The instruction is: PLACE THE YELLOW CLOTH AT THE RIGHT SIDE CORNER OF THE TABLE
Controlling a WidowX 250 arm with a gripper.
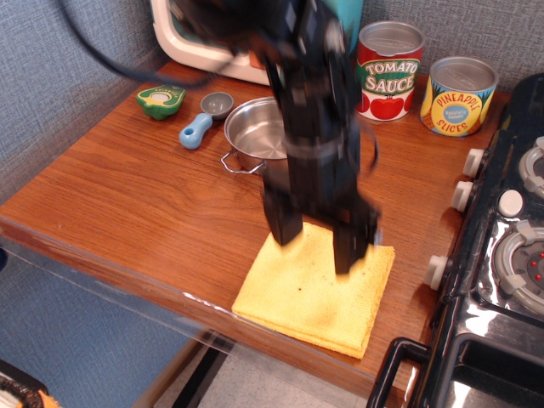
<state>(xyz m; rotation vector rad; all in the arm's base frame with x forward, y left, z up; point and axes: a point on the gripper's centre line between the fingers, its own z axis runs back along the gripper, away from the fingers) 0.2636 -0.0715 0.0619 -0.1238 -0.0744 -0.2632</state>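
The yellow cloth (pixel 313 296) lies flat on the table (pixel 119 200) at its front right, close to the front edge and next to the black toy stove. My gripper (pixel 315 253) points down over the cloth's far edge. It is blurred by motion, its two black fingers (pixel 284 228) stand wide apart, and nothing is held between them. I cannot tell whether the fingertips touch the cloth. The arm hides part of the steel pan behind it.
A steel pan (pixel 253 136) stands behind the arm. A blue scoop (pixel 202 121) and a green toy (pixel 160 99) lie at the back left. A tomato sauce can (pixel 388 70) and a pineapple can (pixel 459 95) stand at the back. The black stove (pixel 501 255) borders the table's right side.
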